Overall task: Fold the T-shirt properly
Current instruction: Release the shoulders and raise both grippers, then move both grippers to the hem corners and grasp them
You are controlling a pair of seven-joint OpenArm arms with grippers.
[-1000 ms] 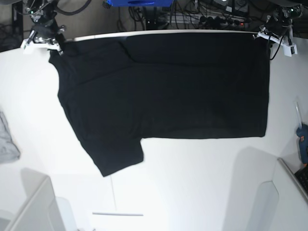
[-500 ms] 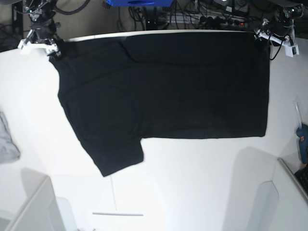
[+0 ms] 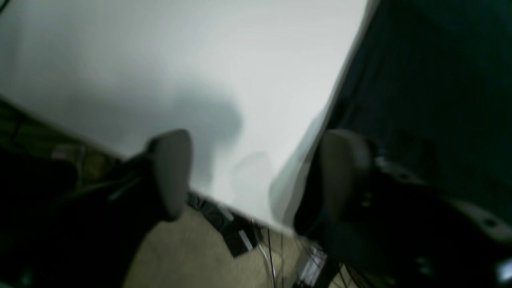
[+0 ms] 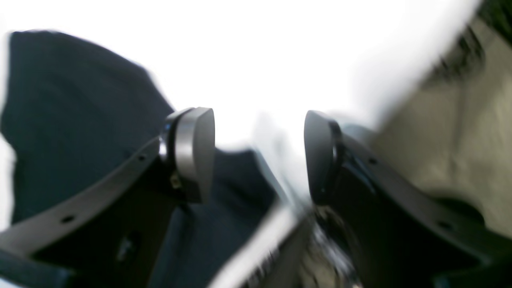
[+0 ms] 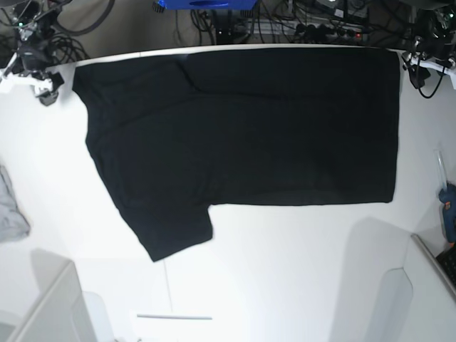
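Observation:
The black T-shirt lies flat across the far half of the white table, one sleeve pointing toward the near left. In the base view my right gripper hovers just left of the shirt's far-left corner, apart from it. My left gripper sits just right of the far-right corner. In the right wrist view the right gripper is open and empty, with the T-shirt to its left. The left gripper is open too, nothing between its fingers, the T-shirt beside it.
A small grey cloth lies at the table's left edge. A blue tool rests at the right edge. A thin white stick lies near the front. Cables crowd the floor beyond the far edge.
Both grippers have opened, let go of the shirt's far corners and moved outward off the cloth. The shirt has stayed flat in place.

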